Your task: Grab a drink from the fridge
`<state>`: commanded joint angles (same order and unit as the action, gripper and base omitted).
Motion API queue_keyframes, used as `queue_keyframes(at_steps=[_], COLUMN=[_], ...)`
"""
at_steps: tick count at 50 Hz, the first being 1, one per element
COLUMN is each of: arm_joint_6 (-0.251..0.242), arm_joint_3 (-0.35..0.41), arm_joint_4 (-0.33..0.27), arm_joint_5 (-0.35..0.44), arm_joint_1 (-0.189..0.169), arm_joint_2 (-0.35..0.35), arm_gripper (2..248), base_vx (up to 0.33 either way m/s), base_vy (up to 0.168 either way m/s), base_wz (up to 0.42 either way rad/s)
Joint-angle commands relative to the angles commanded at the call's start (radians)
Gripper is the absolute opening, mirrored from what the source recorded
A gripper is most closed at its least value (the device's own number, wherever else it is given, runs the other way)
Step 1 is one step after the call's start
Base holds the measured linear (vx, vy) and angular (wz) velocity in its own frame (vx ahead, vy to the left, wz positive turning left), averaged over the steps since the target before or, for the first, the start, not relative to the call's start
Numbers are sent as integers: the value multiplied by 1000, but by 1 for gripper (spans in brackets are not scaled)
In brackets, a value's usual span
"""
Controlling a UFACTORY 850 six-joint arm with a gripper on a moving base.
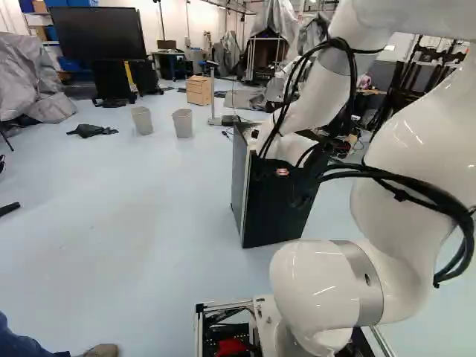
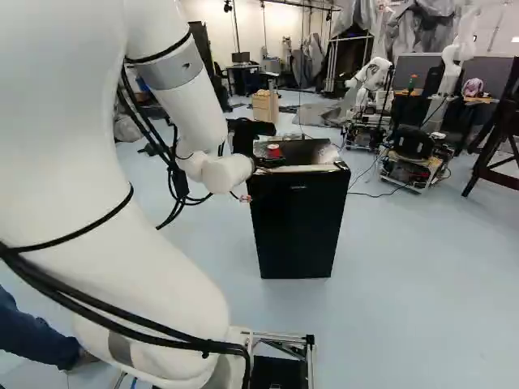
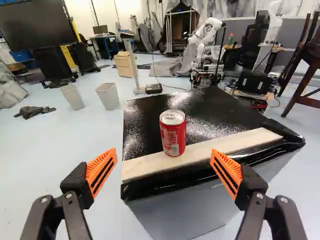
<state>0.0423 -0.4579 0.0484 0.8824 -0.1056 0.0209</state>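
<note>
Arm (image 2: 113, 154), white: largest thing on site. Rose from its joint at the foot of both base views and ran out past their tops. Forearm (image 2: 174, 69) slanted down towards the fridge; wrist (image 2: 220, 173) bent, lying just short of the fridge's near edge in the right base view. From there the hand end pointed forward over the top, tipped somewhat downward.

Another robot (image 3: 205, 37), also white, stood well apart, beyond the fridge.

Big dark screen (image 1: 97, 33): far side of the room, at the left of the left base view.

Fridge (image 2: 296, 223): black, upright on the floor, top glossy. Its near edge faced the arm.

Wooden cabinet (image 1: 198, 90) beyond, two pale bins (image 1: 141, 120) (image 1: 182, 123) side by side nearer than it.

Pale strip (image 3: 245, 141): flat on the fridge top, along the near edge, running almost from corner to corner.

End effector (image 2: 264, 145): open, fingers spread wide, orange pads (image 3: 101, 172) facing each other across the gap, nothing gripped.

Can (image 3: 173, 134), red with silvery lid: smallest item. Upright on top of the fridge, by the near edge, base at the strip. In the wrist view it stood ahead of the gap, roughly centred, both pads apart from it.
</note>
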Motion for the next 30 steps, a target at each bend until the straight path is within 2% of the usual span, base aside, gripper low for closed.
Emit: queue_keyframes(at_steps=[10, 30], arm_joint_6=[0, 0], arm_joint_3=[-7, -37], arm_joint_4=[0, 0], arm_joint_5=[55, 63], arm_joint_1=[0, 2], arm_joint_2=[31, 107], arm_gripper=[247, 247], base_vx=[0, 0], base_vy=[0, 0], base_wz=[0, 0])
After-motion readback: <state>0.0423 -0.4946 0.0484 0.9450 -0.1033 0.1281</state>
